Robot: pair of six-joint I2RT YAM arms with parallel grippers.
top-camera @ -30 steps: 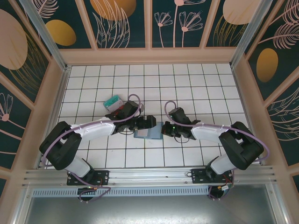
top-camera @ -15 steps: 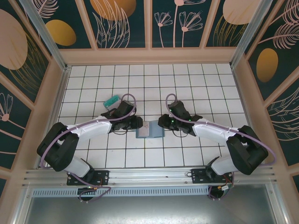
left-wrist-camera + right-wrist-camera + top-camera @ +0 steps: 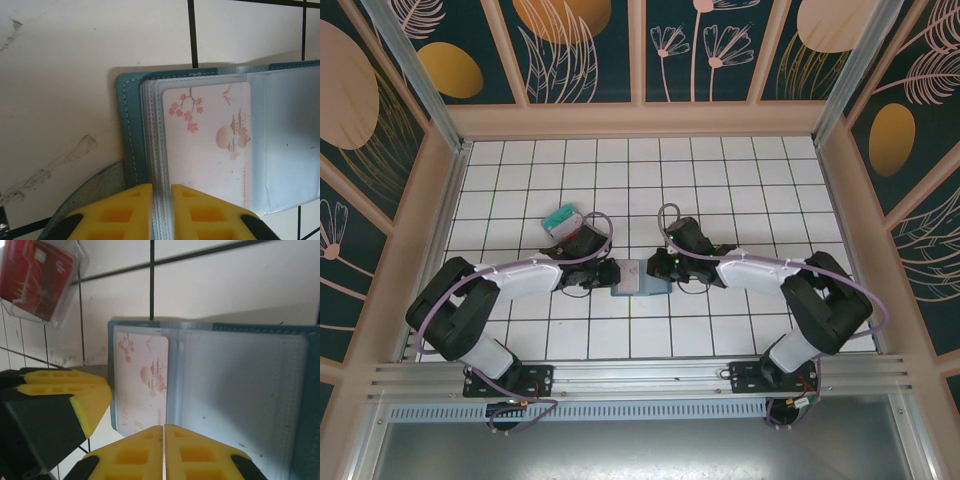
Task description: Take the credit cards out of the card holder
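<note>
- A slim card holder of soft, stitched teal-blue material lies open on the white tiled table, between the two arms.
- The task looks partly done. The red and teal plastic credit cards lie stacked well apart, far-left. One pale pink blossom-print card sits in its sleeve.
- The left gripper pinches the bunched clear, glossy sleeves at the holder's edge.
- The right gripper has its yellow pads pressed together at the holder's near edge. I cannot tell whether anything thin is nipped.

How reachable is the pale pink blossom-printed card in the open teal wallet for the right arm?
Probably yes: the right arm has its shut jaws at the near edge of the pink card, nothing between.
</note>
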